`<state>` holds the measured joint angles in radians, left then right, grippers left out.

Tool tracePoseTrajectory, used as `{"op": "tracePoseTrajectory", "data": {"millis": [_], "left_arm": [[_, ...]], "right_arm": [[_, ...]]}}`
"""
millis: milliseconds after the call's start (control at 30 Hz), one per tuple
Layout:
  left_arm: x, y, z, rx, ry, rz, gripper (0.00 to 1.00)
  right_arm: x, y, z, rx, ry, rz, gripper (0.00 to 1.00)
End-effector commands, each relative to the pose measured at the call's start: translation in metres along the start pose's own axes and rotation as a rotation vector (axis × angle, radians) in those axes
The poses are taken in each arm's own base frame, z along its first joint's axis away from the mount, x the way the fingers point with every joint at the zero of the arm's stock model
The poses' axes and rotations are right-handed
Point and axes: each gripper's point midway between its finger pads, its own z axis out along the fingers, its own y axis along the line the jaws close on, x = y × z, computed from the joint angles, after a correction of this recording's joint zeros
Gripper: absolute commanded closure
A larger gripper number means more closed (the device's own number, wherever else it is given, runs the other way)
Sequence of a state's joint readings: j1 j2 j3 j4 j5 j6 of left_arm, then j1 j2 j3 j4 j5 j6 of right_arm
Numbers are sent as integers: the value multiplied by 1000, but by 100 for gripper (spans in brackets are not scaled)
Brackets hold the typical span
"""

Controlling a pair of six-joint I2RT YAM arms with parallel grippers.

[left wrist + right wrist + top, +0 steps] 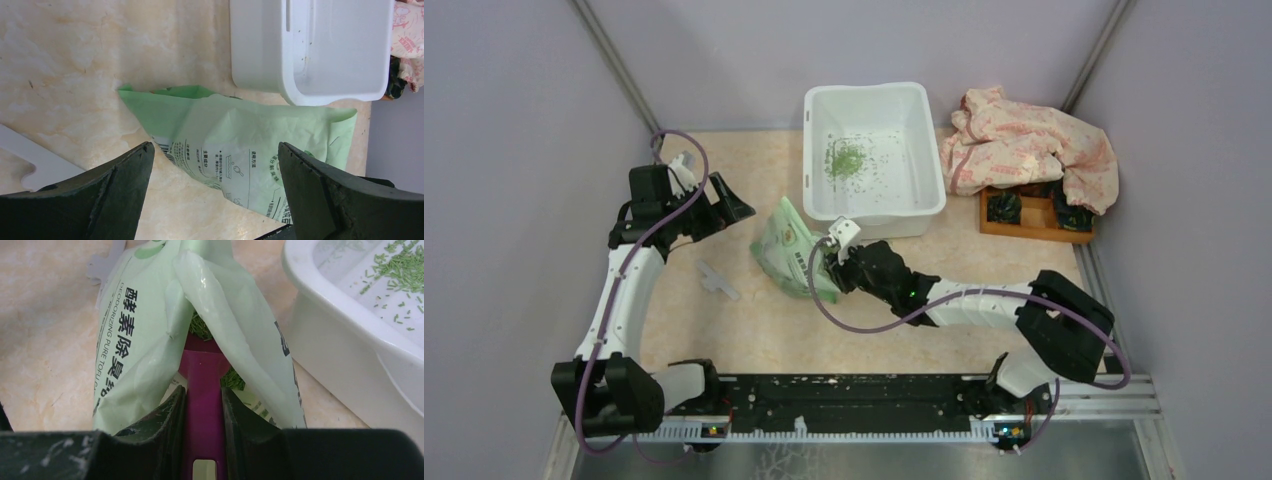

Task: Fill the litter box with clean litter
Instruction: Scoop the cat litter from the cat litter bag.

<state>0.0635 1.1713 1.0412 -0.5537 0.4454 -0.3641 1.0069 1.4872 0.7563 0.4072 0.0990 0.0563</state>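
Note:
The white litter box [822, 150] stands at the back middle of the table, with a thin pile of clean litter [846, 160] and scattered green granules on its floor. In front of it a green-and-white bag [789, 248] lies with its mouth toward my right gripper [829, 262]. That gripper is shut on the handle of a magenta scoop [202, 372], whose head sits inside the bag among green granules [200, 329]. My left gripper [727, 203] hangs open left of the bag [250, 135], holding nothing. The box's corner [340, 315] is just right of the bag.
A small wooden tray [1031, 227] sits at the back right, half covered by a pink patterned cloth [1034, 145]. A flat white piece [717, 280] lies on the table left of the bag. Walls close in on both sides and at the back.

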Motion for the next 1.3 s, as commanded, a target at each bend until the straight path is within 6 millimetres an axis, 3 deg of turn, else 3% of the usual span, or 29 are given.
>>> {"op": "tracePoseTrajectory", "data": {"millis": [0,300,833,1267], "left_arm": [[-6,-4,1,27,-19,8,2],[-8,-5,2,31,-19,2,2],[-14,-12,2,52,-28,-14,2],[-26,-19,0,68,-49,-12,2]], "right_arm": [[-43,10,-21,-22,-223,13,100],[-64,6,-60,-2,-352,-8,100],[-61,-15,-128,69,-424,-15,100],[-49,-25,-158,96,-428,-18,100]]}}
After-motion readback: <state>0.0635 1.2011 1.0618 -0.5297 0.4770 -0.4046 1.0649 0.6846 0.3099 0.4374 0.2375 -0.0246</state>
